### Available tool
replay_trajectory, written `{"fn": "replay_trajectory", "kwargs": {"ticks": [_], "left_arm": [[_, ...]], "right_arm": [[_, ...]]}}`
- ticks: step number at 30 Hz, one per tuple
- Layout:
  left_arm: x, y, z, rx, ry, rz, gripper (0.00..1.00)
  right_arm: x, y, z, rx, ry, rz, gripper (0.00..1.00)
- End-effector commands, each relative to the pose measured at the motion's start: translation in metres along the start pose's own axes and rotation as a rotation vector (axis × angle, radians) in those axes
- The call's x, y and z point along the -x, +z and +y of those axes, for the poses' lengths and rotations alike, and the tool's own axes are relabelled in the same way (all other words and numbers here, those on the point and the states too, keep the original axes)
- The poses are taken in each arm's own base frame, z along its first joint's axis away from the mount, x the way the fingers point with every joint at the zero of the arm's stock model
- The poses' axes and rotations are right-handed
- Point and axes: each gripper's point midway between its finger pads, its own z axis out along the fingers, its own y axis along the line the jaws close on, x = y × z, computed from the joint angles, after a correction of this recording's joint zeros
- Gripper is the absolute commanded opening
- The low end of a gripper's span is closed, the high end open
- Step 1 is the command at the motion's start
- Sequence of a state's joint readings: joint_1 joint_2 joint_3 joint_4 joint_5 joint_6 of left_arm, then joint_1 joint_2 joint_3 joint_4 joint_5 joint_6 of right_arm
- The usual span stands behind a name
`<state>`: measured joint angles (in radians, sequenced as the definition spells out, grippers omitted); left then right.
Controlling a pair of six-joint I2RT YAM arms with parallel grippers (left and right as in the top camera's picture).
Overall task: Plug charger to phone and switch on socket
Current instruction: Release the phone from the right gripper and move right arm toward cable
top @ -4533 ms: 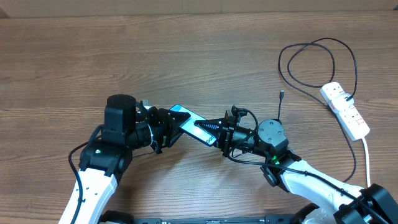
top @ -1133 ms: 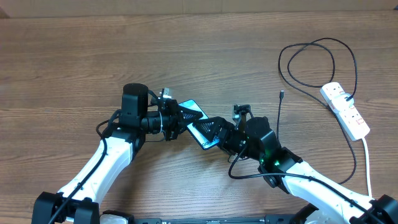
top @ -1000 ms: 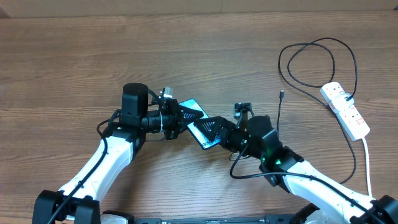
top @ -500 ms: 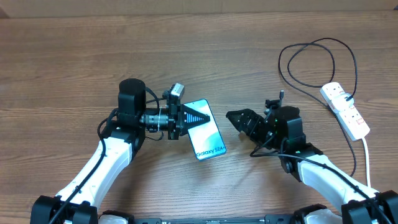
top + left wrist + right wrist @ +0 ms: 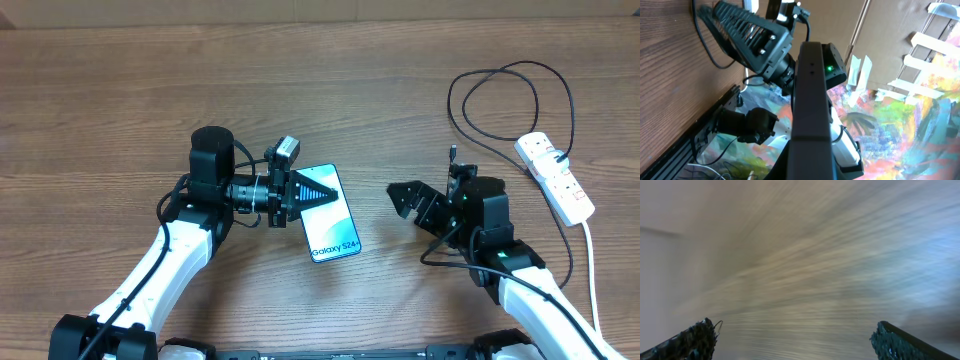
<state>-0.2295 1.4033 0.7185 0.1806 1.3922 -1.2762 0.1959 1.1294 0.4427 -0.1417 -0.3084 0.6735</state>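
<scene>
The phone (image 5: 336,228) shows its light blue screen, angled over the table, and my left gripper (image 5: 322,190) is shut on its upper end. In the left wrist view the phone (image 5: 810,95) appears edge-on as a dark bar running up from my jaws. My right gripper (image 5: 405,198) hangs open to the right of the phone, apart from it, with nothing between its fingertips (image 5: 897,341). The charger (image 5: 520,65) loops across the far right of the table, its small plug (image 5: 452,153) lying just behind my right arm. At the right edge lies the white socket (image 5: 556,177).
A thick white cord (image 5: 590,250) runs from the socket toward the front edge. The right wrist view is motion-blurred and shows only wood grain. My right arm (image 5: 752,37) fills the upper left of the left wrist view.
My right gripper has come off the phone and swung away to the right. The left gripper keeps hold of the phone, which has turned so its screen faces up.
</scene>
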Motion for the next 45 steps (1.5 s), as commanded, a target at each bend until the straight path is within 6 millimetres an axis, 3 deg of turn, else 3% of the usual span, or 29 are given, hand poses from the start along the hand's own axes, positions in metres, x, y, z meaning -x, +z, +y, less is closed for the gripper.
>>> {"fn": "replay_trajectory", "kwargs": {"ticks": [1,5,9,19,23,35,40,45], "left_arm": [[-0.008,0.0,-0.019,-0.02,0.058,0.04,0.04],[-0.008,0.0,-0.018,-0.019,0.058,0.037,0.04],[-0.005,0.0,-0.018,-0.015,0.058,0.022,0.04],[0.003,-0.005,-0.017,-0.014,0.063,-0.016,0.04],[0.005,-0.005,-0.017,-0.011,0.062,-0.03,0.04],[0.006,-0.005,-0.017,-0.01,0.064,-0.034,0.04],[0.007,-0.005,-0.017,-0.008,0.131,-0.038,0.04],[0.008,-0.006,-0.017,-0.008,0.133,-0.043,0.04]], "right_arm": [[0.042,-0.021,-0.011,-0.168,-0.089,-0.175,0.99],[0.058,-0.039,-0.03,-0.351,-0.144,-0.223,1.0],[0.063,-0.047,-0.034,-0.406,-0.166,-0.228,1.0],[0.051,-0.046,-0.039,-0.417,-0.158,-0.174,1.0],[0.048,-0.04,-0.027,-0.345,-0.159,-0.15,1.0],[0.071,-0.044,-0.009,-0.324,-0.237,-0.211,1.0],[0.077,-0.046,-0.017,-0.417,-0.203,-0.133,1.0],[0.086,-0.035,-0.034,-0.5,-0.152,-0.057,1.0]]}}
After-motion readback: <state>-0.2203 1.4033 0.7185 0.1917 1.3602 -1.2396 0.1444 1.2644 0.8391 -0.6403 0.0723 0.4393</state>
